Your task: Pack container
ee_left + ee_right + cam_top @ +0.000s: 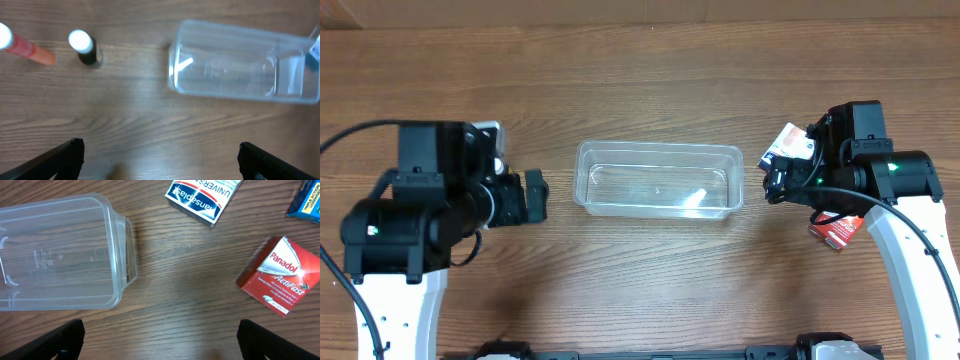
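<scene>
Fingers: left gripper [161, 147] and right gripper [160, 327] are spread wide, holding nothing.
Container: clear rectangular plastic bin [120, 255], empty, ahead-left of the right fingers.
Risk: red cardboard Panadol box [280, 277] lies skewed, ahead-right; pinching its corners may twist it loose.

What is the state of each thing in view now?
Clear plastic rectangular container: empty, upright.
Red cardboard Panadol box: closed, flat.
White-and-blue cardboard box: closed, flat.
Black tube with white cap: capped.
Orange tube with white cap: capped.
Left gripper: open, empty.
Right gripper: open, empty.
</scene>
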{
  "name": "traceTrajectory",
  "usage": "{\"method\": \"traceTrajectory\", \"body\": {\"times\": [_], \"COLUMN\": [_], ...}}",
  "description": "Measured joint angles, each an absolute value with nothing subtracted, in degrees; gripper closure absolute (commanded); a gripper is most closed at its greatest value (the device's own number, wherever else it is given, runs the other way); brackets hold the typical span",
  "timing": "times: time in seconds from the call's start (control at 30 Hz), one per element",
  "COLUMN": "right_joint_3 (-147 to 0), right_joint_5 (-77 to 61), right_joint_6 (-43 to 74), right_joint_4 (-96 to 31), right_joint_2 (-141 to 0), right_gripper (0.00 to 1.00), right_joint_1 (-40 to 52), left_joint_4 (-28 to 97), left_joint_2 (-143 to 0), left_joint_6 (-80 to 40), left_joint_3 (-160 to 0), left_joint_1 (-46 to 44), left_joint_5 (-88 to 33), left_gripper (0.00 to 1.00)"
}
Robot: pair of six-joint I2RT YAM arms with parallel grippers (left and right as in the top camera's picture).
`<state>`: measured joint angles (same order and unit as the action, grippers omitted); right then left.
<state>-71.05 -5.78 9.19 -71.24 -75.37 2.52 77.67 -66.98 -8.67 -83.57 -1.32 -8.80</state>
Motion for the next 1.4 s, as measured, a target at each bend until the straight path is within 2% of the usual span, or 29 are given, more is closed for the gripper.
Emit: {"method": "traceTrajectory", "body": {"times": [0.13,0.5,0.73,0.87,0.93,1.03,1.13,1.2,1.27,1.4], "right_joint_3": [-71.26,-71.29,-71.31,-71.31,-71.31,-71.31,-71.31,-71.31,-71.31,-71.31], "right_joint_5": [-5.8,-6.22,-6.22,-6.22,-6.22,-6.22,-6.22,-6.24,-6.22,-6.22], "right_joint_6": [9.17,9.17,9.15,9.17,9.17,9.17,9.17,9.17,9.17,9.19], "right_joint_4": [-71.57,-71.57,-71.31,-71.33,-71.18,-71.13,-71.16,-71.13,-71.13,-71.18], "right_joint_2": [-75.37,-75.37,-75.37,-75.37,-75.37,-75.37,-75.37,-75.37,-75.37,-75.37], "right_gripper": [0.0,0.0,0.0,0.0,0.0,0.0,0.0,0.0,0.0,0.0], "right_joint_1": [0.27,-1.04,-1.04,-1.04,-1.04,-1.04,-1.04,-1.06,-1.06,-1.04], "left_joint_4": [77.49,70.96,67.55,66.02,65.98,66.02,66.15,66.15,66.19,66.43], "left_joint_2": [-72.18,-99.88,-107.44,-111.24,-111.68,-111.68,-111.68,-111.68,-111.68,-111.66], "left_joint_6": [-9.78,-10.61,-10.59,-10.61,-10.72,-10.7,-10.79,-10.76,-10.79,-10.9], "left_joint_3": [-88.01,-89.3,-89.3,-89.3,-89.3,-89.3,-89.3,-89.3,-89.3,-89.36], "left_joint_1": [2.22,6.24,7.62,7.62,7.62,7.62,7.62,7.62,7.62,7.62], "left_joint_5": [-6.74,-1.63,-1.23,-0.25,0.32,0.95,1.17,1.32,1.39,1.61], "left_gripper": [0.0,0.0,0.02,0.23,0.4,0.55,0.65,0.67,0.74,0.96]}}
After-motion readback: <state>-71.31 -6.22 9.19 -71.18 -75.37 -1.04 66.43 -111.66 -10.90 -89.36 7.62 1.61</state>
